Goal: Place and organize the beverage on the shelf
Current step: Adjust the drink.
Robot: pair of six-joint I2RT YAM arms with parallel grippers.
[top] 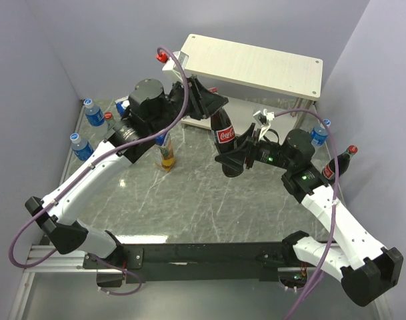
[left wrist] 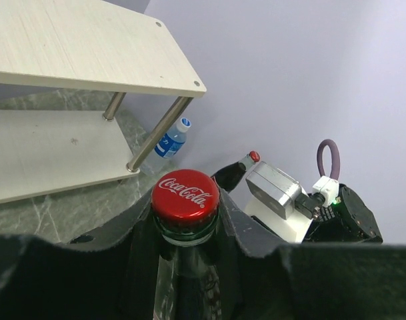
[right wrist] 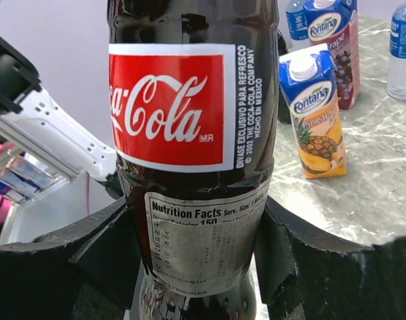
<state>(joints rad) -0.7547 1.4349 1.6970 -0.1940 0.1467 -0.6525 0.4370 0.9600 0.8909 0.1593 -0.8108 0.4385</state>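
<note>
A dark Coca-Cola bottle (top: 223,132) with a red cap is held in the air above the grey marble-patterned desk (top: 209,207), just in front of the two-tier shelf (top: 253,63) of pale wood boards on round metal legs. The left end effector (left wrist: 186,230) is pressed together on the bottle's neck, just beneath the cap. The right end effector (right wrist: 199,253) is pinching the lower body, below the red label. A handover between the two arms is judged to be in hand. Next, the right grip would need to be released and drawn clear. The bottle could then be carried upright by the left arm and set down on a shelf board.
</note>
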